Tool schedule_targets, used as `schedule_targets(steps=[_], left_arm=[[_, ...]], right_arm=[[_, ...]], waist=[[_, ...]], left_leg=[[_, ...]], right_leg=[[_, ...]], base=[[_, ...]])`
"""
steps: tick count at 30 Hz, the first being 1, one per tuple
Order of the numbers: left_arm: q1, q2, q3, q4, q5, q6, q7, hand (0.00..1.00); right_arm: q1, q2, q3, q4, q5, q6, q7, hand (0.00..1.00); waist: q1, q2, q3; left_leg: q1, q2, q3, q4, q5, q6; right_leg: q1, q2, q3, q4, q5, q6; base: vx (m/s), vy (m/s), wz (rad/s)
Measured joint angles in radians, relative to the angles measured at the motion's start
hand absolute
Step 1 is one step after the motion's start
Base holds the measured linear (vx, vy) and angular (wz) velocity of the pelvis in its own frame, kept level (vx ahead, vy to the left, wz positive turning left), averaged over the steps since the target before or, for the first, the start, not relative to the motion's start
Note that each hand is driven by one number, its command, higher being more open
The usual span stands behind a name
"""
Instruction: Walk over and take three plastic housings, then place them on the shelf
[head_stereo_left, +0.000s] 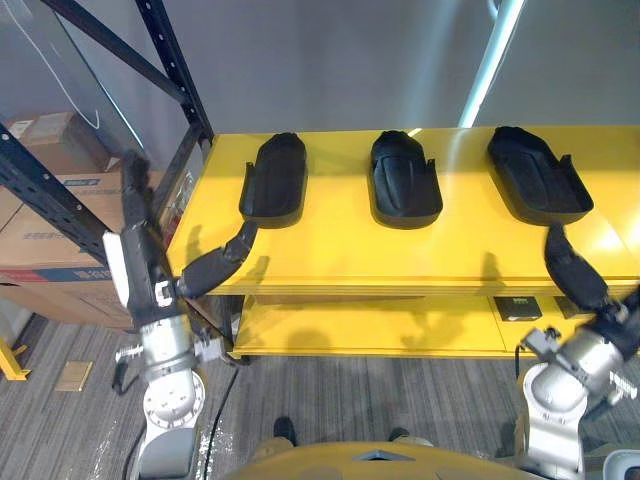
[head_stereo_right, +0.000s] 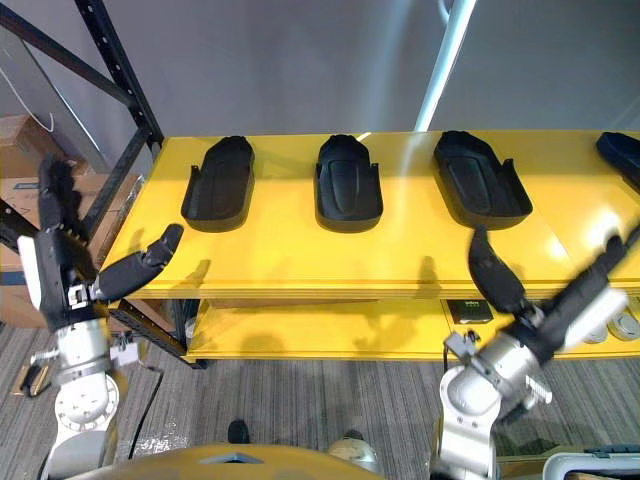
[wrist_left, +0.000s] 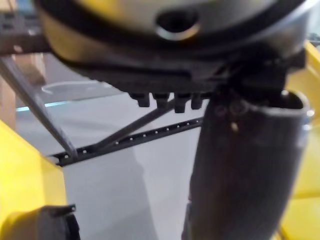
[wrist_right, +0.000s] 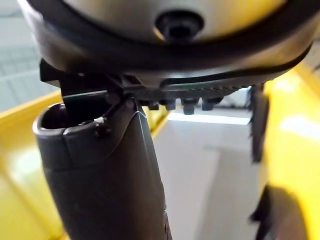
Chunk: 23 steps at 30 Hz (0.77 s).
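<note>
Three black plastic housings lie in a row along the back of the yellow shelf top (head_stereo_left: 340, 250): one on the left (head_stereo_left: 272, 180), one in the middle (head_stereo_left: 404, 178), one on the right (head_stereo_left: 535, 175). A further housing (head_stereo_right: 622, 152) shows at the far right edge. My left hand (head_stereo_left: 135, 255) is raised off the shelf's front left corner, open, its fingers straight up and its thumb (head_stereo_left: 222, 258) reaching over the shelf edge. By the front edge, below the right housing, my right hand (head_stereo_right: 560, 310) is open and holds nothing, with its thumb (head_stereo_right: 493, 265) upright. Neither hand touches a housing.
A black steel rack (head_stereo_left: 170, 60) stands at the left with cardboard boxes (head_stereo_left: 60, 200) behind it. The yellow lower shelf carries a small dark box (head_stereo_left: 515, 305). A pale pole (head_stereo_left: 490, 60) rises behind the shelf. Grey floor lies in front.
</note>
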Motion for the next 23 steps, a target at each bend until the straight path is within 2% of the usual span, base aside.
schedule_targets(steps=[2,4,8,12,15,19,23], left_arm=[[0.045,-0.008,-0.052,0.058,0.04,-0.066,0.053,1.0],[0.054,-0.007,-0.098,0.109,0.048,-0.098,0.059,1.0],[0.046,0.007,-0.181,0.297,0.075,-0.103,0.095,1.0],[0.046,0.015,-0.184,0.441,0.071,-0.073,0.182,1.0],[0.053,0.015,-0.183,0.546,0.073,-0.04,0.257,1.0],[0.052,0.001,-0.188,0.7,0.075,0.028,0.325,1.0],[0.052,-0.067,-0.133,0.882,0.064,0.073,0.427,1.0]], right_arm=[[0.035,0.039,-0.002,0.157,0.055,0.0,-0.068,1.0],[0.043,0.044,0.003,0.261,0.083,0.0,-0.088,1.0],[0.02,0.036,0.0,0.556,0.194,-0.013,-0.092,1.0],[0.011,0.034,-0.001,0.744,0.362,-0.018,-0.081,1.0],[0.012,0.034,0.0,0.873,0.484,-0.017,-0.054,1.0],[0.018,0.036,0.005,0.962,0.543,0.001,-0.014,1.0],[0.02,0.037,0.025,1.045,0.553,0.05,0.06,1.0]], waist=[[0.001,-0.001,-0.001],[0.003,0.002,-0.002],[-0.001,0.004,-0.012],[0.004,0.001,-0.022],[0.01,-0.016,-0.018],[0.013,-0.037,-0.023],[0.034,-0.058,-0.023]], left_leg=[[-0.002,0.0,0.006,0.0,-0.003,-0.003],[-0.002,0.0,0.01,0.0,-0.005,-0.003],[0.005,-0.001,0.014,0.0,-0.009,-0.003],[0.006,-0.001,0.005,0.0,-0.01,-0.005],[0.017,-0.005,-0.01,0.0,-0.01,-0.005],[0.023,-0.006,-0.027,0.0,-0.01,-0.005],[0.031,-0.007,-0.032,-0.001,-0.011,-0.006]], right_leg=[[-0.006,0.0,0.005,-0.001,0.0,0.0],[-0.007,0.001,0.009,-0.003,0.0,0.0],[-0.005,0.002,0.014,-0.005,-0.003,-0.003],[0.002,0.002,0.004,-0.005,-0.009,-0.01],[0.022,-0.001,-0.014,-0.005,-0.018,-0.01],[0.041,-0.002,-0.034,-0.005,-0.028,-0.003],[0.051,-0.002,-0.039,-0.006,-0.03,-0.001]], base=[[0.02,-0.004,-0.07],[0.01,-0.004,-0.06],[0.01,-0.003,-0.05],[0.01,-0.007,0.06],[0.0,-0.001,0.14],[0.0,-0.006,0.13],[0.0,-0.001,0.01]])
